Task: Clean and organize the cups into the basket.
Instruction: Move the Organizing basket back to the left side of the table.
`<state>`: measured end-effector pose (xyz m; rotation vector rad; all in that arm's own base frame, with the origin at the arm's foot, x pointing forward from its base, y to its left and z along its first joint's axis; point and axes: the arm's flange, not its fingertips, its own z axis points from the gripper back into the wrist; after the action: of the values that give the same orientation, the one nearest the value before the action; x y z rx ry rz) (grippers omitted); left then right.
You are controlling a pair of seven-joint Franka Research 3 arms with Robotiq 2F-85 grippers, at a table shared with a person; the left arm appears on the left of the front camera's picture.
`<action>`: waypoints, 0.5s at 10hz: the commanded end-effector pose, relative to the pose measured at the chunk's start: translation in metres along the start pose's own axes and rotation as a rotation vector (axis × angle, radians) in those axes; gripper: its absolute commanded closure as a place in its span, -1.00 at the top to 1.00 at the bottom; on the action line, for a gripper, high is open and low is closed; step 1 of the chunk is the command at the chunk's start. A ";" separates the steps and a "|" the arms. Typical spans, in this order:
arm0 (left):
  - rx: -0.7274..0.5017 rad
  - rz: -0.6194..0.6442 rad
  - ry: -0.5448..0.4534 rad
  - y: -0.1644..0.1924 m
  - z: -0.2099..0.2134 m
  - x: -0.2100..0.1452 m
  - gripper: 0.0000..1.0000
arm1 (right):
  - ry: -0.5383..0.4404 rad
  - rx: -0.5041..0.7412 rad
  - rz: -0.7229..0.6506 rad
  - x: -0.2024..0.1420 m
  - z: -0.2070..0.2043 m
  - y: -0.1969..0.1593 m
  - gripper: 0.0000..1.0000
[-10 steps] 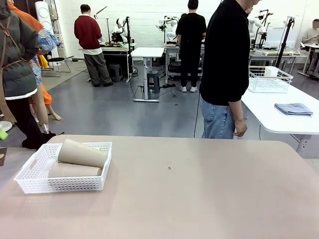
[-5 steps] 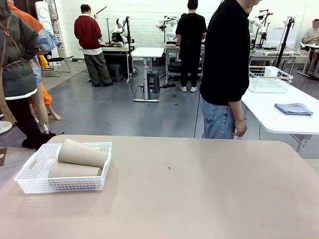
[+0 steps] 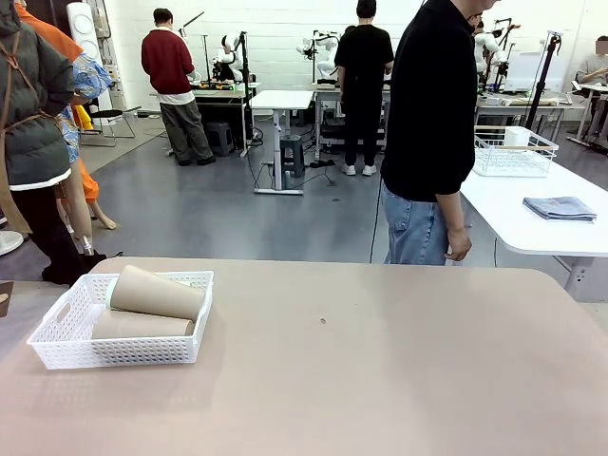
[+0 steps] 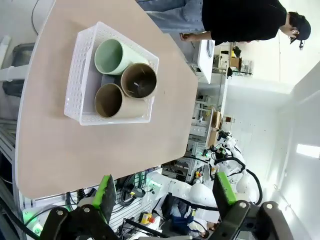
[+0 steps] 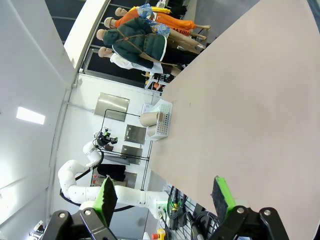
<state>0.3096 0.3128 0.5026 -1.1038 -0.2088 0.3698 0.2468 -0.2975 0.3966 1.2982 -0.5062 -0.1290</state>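
The left gripper (image 4: 162, 200) is hovering high up, back from the basket, with its jaws spread and empty; the right gripper (image 5: 162, 197) is likewise gaping, well away from it. The shallow white lattice plastic basket (image 4: 80, 75) is holding two tan-brown matte tumblers (image 4: 127, 92) and one pale mint green tumbler (image 4: 112, 56), visible from the left wrist. The beige table (image 3: 380, 361) around the basket is lying bare, so the tidying looks finished.

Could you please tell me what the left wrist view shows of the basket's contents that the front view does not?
The left wrist view alone shows a pale mint green tumbler lying beside the two tan-brown tumblers, with all three open mouths visible, and the left pincer open.

Both views show the person's hand hanging at the table's far edge.

Both show the white lattice plastic basket holding stacked tan-brown tumblers on the beige table.
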 end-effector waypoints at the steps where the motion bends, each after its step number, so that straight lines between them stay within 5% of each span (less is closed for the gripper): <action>1: -0.022 -0.092 0.038 -0.008 0.004 -0.001 1.00 | 0.000 -0.003 0.001 0.001 0.000 0.000 1.00; 2: 0.000 0.000 0.000 0.000 0.000 0.000 1.00 | 0.000 -0.003 0.001 0.001 0.000 0.000 1.00; 5: 0.000 0.000 0.000 0.000 0.000 0.000 1.00 | 0.000 -0.003 0.001 0.001 0.000 0.000 1.00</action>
<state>0.3091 0.3127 0.5013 -1.1043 -0.2088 0.3461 0.2469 -0.2975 0.3966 1.2982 -0.5062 -0.1289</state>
